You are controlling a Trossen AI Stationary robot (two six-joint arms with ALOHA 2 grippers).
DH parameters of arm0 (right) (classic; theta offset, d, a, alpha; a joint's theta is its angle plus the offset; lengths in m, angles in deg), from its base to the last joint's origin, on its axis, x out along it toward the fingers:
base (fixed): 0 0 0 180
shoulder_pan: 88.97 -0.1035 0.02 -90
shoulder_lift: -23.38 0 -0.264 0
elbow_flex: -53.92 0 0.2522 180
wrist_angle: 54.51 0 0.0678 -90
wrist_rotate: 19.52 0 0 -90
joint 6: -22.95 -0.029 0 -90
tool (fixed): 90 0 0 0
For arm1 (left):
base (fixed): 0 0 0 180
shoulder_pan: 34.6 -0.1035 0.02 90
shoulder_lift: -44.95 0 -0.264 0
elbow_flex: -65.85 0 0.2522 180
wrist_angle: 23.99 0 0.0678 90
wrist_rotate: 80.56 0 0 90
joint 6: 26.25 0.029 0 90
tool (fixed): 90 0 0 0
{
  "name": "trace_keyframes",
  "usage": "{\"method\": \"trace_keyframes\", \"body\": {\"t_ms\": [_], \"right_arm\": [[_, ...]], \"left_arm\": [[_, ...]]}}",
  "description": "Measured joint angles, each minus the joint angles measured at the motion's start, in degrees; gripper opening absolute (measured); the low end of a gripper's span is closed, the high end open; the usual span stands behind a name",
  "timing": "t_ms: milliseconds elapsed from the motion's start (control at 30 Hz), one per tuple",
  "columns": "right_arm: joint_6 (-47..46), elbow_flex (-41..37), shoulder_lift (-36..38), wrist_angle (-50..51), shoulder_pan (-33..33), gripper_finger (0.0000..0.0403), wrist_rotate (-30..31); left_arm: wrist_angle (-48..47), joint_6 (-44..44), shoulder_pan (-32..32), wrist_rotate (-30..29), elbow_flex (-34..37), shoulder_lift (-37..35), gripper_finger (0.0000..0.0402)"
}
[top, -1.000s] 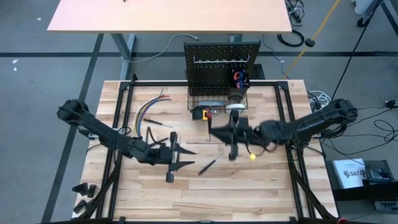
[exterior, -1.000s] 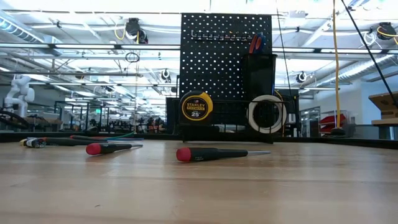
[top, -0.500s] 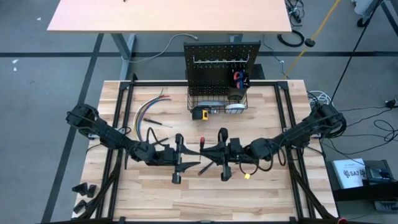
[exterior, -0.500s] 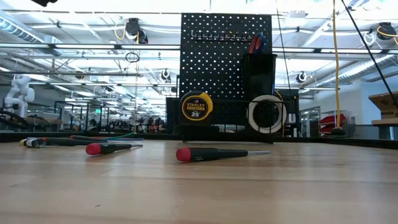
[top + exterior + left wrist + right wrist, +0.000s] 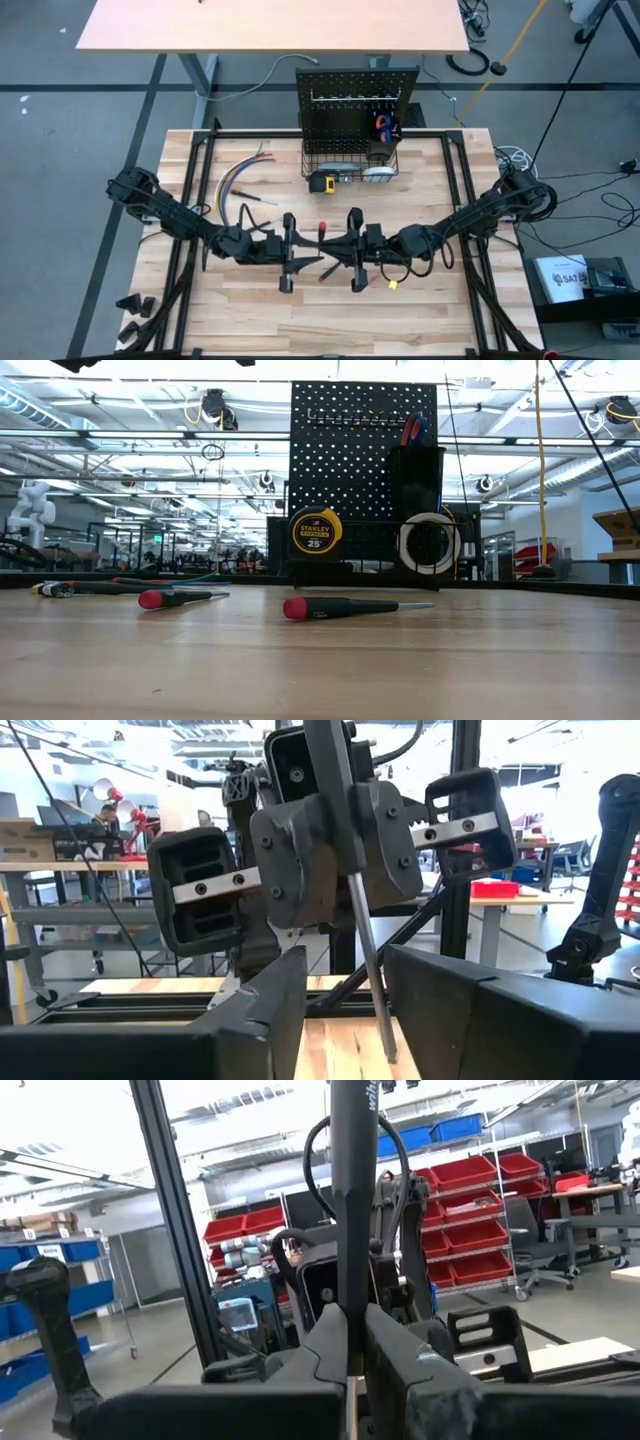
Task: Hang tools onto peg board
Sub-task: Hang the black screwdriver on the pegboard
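My right claw [image 5: 350, 1352] is pressed shut on a screwdriver [image 5: 367, 935]. I hold it by its dark handle, in the air in front of the peg board [image 5: 356, 92] and well apart from it. My left claw [image 5: 345, 1012] faces the right one, also in front of the peg board. Its fingers stand half apart, and the thin steel shaft of the screwdriver hangs down into the gap between them. The shaft is close to one finger, but I cannot tell if it touches, and I see no grip from this claw.

I judge this tool to be light and fully stiff, so it will not bend or sag when it passes from one claw to the other. The shaft is smooth and narrow, so it can slip or turn between flat pads. The handle is thicker and gives a better hold. If my left claw takes the shaft, it should close near the handle, not at the tip.

Another screwdriver [image 5: 345, 606] with a red end lies flat on the table [image 5: 320, 670] in front of the peg board. A yellow tape measure [image 5: 316, 531] stands just at the foot of the board. The black cup [image 5: 418, 480] on the board looks to me like a good place for screwdrivers.
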Motion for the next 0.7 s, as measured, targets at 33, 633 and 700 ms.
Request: {"method": "trace_keyframes", "body": {"t_ms": [33,633,700], "right_arm": [[0.01,0.00,-0.01,-0.04,0.00,0.0004,0.01],[8.31,0.00,0.02,1.19,-0.64,0.0076,-0.17],[10.36,0.00,0.18,1.29,-1.03,0.0110,-0.01]], "left_arm": [[-0.02,-0.02,0.00,-0.02,0.00,0.00,0.0132],[-0.56,0.66,0.02,-0.71,-0.02,-0.25,0.0007],[-1.30,0.69,0.45,-1.67,-0.02,-0.94,0.0007]]}}
